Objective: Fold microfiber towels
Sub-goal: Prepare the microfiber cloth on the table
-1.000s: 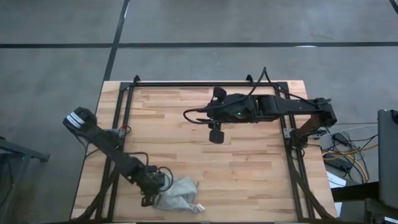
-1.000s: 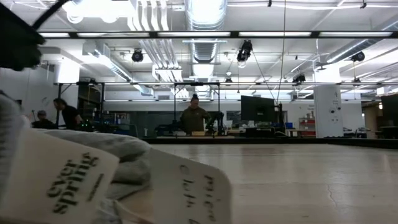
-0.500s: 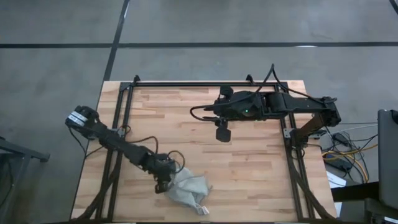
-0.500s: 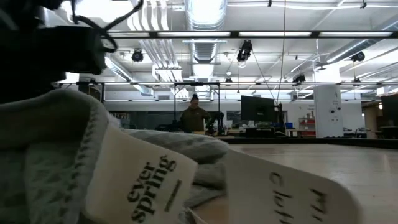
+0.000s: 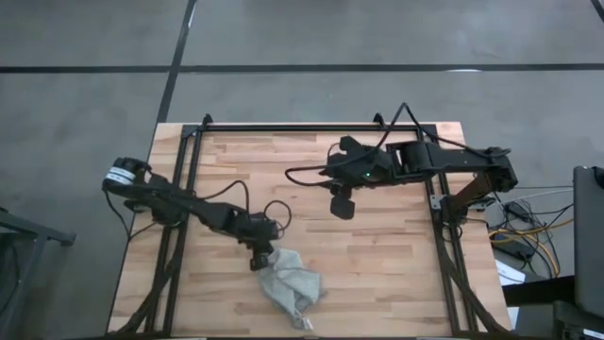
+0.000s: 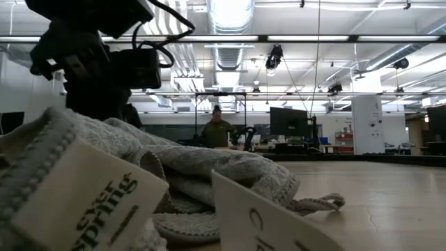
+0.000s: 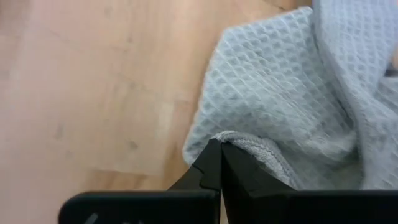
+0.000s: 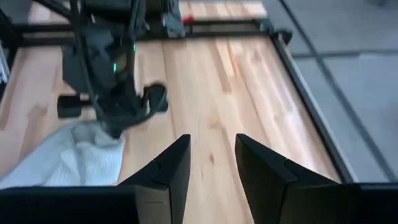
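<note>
Towel [image 5: 289, 288] edge sits pinched in the closed left end effector [image 5: 261, 262] at the bench's [image 5: 396, 264] six o'clock; the part-open, empty right end effector [image 5: 342, 208] should grasp a free corner.

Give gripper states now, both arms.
Left gripper: shut on the towel edge.
Right gripper: open, empty, above the table.

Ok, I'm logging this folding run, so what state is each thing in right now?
towel: crumpled in a heap near the table's front edge, unfolded, one edge pinched.
white tag: at the towel's edge, facing the low camera.
left gripper: shut on the towel's edge.
right gripper: open, empty, over bare wood mid-table.
table: wooden top, towel lying on it.
</note>
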`<state>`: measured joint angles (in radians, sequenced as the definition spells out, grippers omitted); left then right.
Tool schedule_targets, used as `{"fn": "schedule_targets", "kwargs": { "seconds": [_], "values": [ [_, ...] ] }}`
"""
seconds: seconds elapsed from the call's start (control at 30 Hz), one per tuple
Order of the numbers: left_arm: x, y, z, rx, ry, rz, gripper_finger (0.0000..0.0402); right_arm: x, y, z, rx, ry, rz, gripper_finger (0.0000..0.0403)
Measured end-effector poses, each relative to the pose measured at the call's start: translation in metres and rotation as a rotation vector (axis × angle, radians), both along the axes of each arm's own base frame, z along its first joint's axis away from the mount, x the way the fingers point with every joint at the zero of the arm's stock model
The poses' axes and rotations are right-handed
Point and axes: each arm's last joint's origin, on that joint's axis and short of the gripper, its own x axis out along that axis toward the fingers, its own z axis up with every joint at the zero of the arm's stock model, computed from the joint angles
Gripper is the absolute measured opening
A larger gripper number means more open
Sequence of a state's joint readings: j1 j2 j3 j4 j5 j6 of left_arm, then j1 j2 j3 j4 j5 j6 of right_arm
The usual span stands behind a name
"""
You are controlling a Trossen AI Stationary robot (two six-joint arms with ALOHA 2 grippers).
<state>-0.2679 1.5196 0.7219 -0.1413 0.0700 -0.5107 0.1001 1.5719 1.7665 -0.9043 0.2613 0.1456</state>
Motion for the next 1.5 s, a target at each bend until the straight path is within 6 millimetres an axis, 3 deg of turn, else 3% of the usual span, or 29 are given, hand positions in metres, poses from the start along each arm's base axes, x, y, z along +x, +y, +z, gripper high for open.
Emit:
{"fn": "schedule_targets", "kwargs": {
  "seconds": [0.33,0.57,0.9,1.2,1.5],
  "values": [
    [0.003,0.014,0.0,0.03,-0.013,-0.022,0.0,0.003,0.005,-0.042,0.13,0.118,-0.025,0.0121],
    [0.006,0.028,0.0,0.041,-0.016,0.016,0.0,0.005,0.016,-0.055,0.18,0.121,-0.032,0.011],
    [0.009,0.045,0.0,0.07,-0.024,0.042,0.0,0.001,0.041,-0.066,0.263,0.147,-0.047,0.011],
    [0.009,0.047,0.001,0.086,-0.03,0.026,0.0,-0.002,0.073,-0.077,0.359,0.11,-0.052,0.0101],
    [0.016,0.046,0.01,0.1,-0.071,0.003,0.0,0.0,0.09,-0.111,0.48,0.058,-0.092,0.0089]
  ]
}}
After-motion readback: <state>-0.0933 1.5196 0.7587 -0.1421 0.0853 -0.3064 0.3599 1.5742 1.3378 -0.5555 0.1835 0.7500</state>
